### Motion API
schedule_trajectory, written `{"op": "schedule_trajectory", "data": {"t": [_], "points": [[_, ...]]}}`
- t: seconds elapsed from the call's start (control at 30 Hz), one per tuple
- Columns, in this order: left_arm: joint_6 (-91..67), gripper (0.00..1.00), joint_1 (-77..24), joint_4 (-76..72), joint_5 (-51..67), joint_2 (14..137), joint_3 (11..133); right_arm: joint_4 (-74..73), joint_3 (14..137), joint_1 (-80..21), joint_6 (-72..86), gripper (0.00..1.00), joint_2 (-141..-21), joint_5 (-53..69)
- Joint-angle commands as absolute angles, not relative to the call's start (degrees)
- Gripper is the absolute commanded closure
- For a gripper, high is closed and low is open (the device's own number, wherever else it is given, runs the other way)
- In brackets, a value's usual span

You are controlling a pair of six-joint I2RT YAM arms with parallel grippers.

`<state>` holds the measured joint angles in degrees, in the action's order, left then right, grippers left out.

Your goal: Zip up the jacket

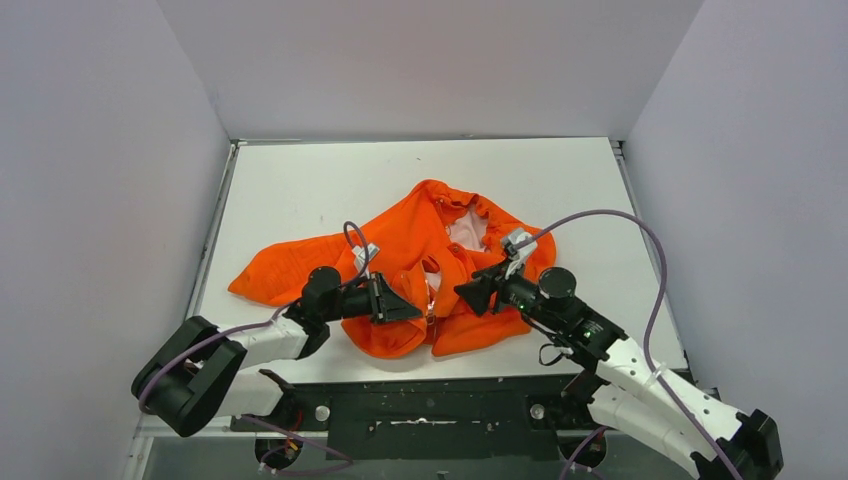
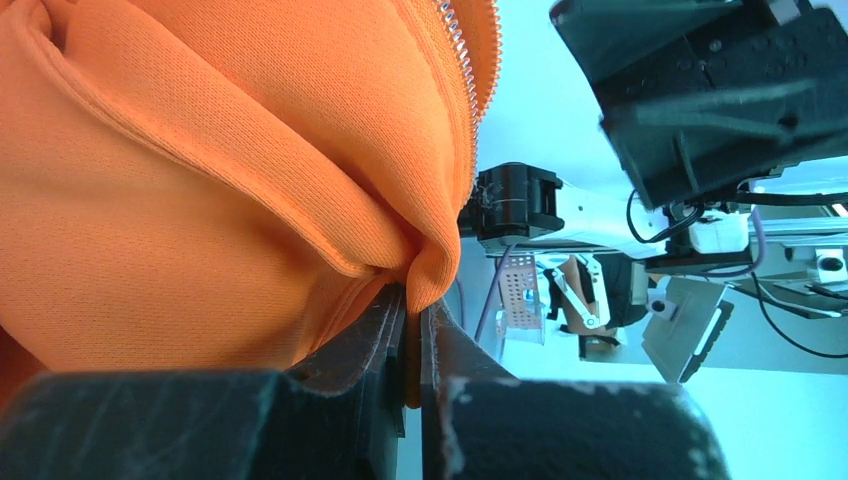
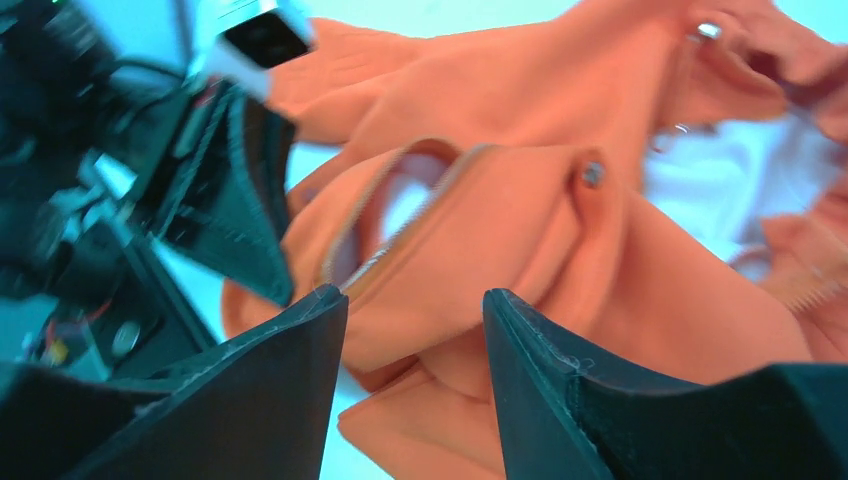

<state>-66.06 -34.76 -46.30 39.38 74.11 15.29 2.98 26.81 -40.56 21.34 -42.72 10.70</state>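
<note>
Left gripper [image 2: 413, 335]: clamped on jacket [image 1: 400, 235] edge by zipper [image 2: 461, 55].
Right gripper [image 3: 415, 335]: fingers spread, over jacket.
Hem [image 1: 445, 348]: near table [image 1: 300, 180] front edge.

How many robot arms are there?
2. The left arm reaches from bottom left, left tool pinching the jacket; the right arm reaches from bottom right, right tool open.

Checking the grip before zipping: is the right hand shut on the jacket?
No: the right hand stands open, with the jacket showing through its wide gap.
</note>
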Motion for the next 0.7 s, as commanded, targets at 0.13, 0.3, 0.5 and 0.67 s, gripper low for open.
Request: {"op": "schedule_trajectory", "data": {"t": [0.13, 0.3, 0.5, 0.67], "points": [[-75.6, 1.00, -33.6, -52.3, 45.3, 72.8, 16.2, 10.5, 27.7, -45.8, 1.2, 0.44, -40.0, 28.4], [-77.0, 1.00, -32.8, -48.2, 46.4, 70.0, 16.9, 6.6, 30.6, -55.7, -13.6, 0.42, -43.0, 20.0], [-78.5, 1.00, -30.9, -46.4, 48.7, 67.9, 17.4, 4.1, 31.8, -61.1, -23.7, 0.37, -44.3, 13.7], [-78.6, 1.00, -30.1, -45.3, 50.0, 67.0, 17.4, 6.2, 30.3, -71.4, -34.2, 0.34, -42.6, -1.6]]}}
